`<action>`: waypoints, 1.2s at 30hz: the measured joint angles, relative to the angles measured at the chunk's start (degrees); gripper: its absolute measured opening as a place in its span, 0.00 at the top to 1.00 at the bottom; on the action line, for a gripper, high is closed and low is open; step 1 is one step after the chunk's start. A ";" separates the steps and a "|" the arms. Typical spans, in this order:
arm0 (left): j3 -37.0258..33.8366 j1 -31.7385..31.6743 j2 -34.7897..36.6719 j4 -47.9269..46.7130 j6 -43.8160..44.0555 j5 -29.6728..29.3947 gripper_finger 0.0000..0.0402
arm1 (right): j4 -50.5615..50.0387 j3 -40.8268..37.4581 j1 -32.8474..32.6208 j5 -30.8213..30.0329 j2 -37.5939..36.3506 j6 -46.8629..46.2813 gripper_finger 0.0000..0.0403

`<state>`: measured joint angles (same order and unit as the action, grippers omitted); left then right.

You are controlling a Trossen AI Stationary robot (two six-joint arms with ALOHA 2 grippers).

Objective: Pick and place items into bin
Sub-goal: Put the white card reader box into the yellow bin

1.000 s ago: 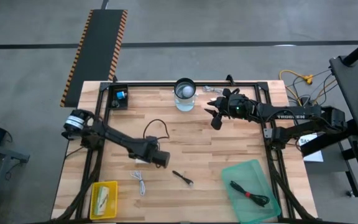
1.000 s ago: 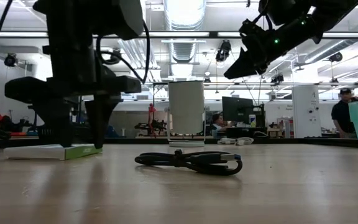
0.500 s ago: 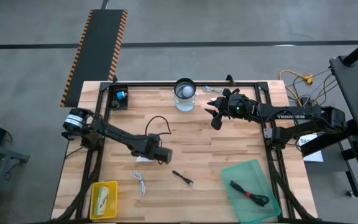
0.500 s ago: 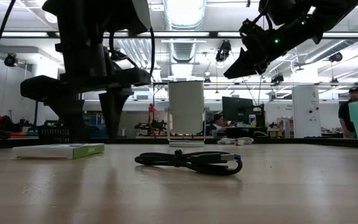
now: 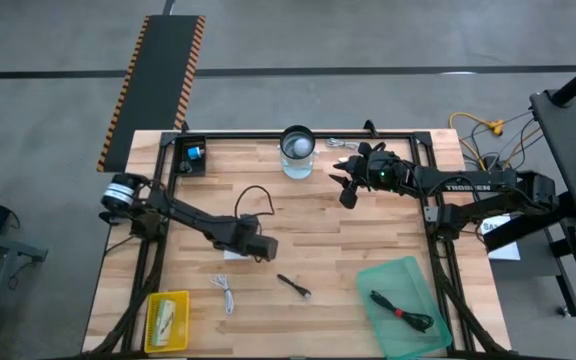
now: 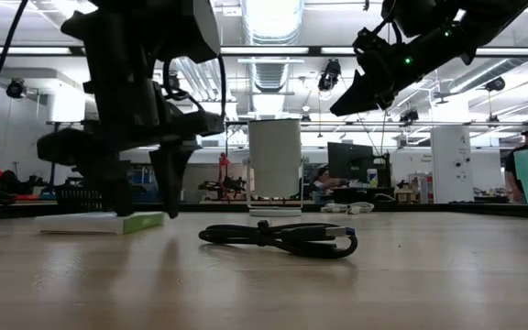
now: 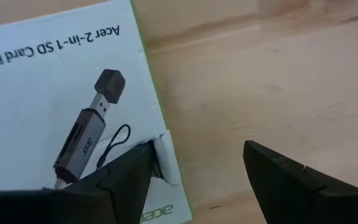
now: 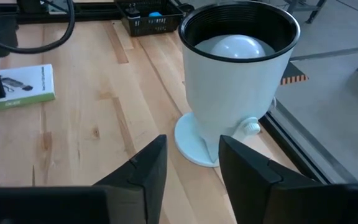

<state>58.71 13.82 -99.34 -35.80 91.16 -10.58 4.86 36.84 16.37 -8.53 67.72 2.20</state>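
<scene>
My left gripper [image 5: 259, 249] is open and low over a white printed packet [image 7: 55, 93] with a green edge, which lies flat mid-table [image 5: 230, 254]. One finger stands over the packet's edge and the other over bare wood. A short white cable [image 5: 226, 293] and a small black cable [image 5: 293, 285] lie flat nearer the near edge. The green bin [image 5: 408, 275] at the near right holds a black cable with a red band at its middle. My right gripper [image 5: 348, 190] is open and waits in the air beside the jar [image 5: 297, 148]. My left gripper comes from above, pointing down, with its fingers astride the packet's green-edged side [image 7: 157, 155]. In the low view one fingertip [image 6: 122, 209] reaches down to the packet's top face [image 6: 90, 223]. Whether it touches the packet I cannot tell.
A yellow tray [image 5: 168, 318] with another packet sits at the near left corner. A small black tray [image 5: 190, 153] is at the far left, and a thin black cable loop [image 5: 253, 200] hangs from my left arm behind the gripper. The white-based jar [image 8: 238, 81] stands close ahead of my right gripper's fingers.
My left gripper rose off the packet, shifted a little toward the table's right, and came down again at the packet's edge. The packet has slid slightly the same way. My right arm has kept still.
</scene>
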 joint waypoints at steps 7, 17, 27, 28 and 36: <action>-1.74 -0.26 0.16 0.67 -0.09 1.21 0.43 | -0.01 0.00 0.00 0.00 0.00 0.79 0.68; -5.17 -1.01 0.10 -0.25 -3.71 6.58 0.83 | -0.02 0.00 0.00 0.00 0.00 1.05 0.69; -6.95 -1.31 1.93 -0.66 -6.58 13.29 0.99 | -0.04 0.00 0.01 0.00 0.00 1.68 0.70; -6.78 -1.39 3.11 -0.65 -7.58 14.63 0.99 | -0.04 0.00 0.01 0.00 0.00 1.88 0.70; -3.09 0.18 14.67 -1.15 -7.48 16.78 1.00 | -0.39 0.00 0.00 0.00 0.00 1.92 0.71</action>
<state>55.63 14.00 -84.66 -36.95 83.68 6.20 4.47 36.84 16.38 -8.54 67.72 4.12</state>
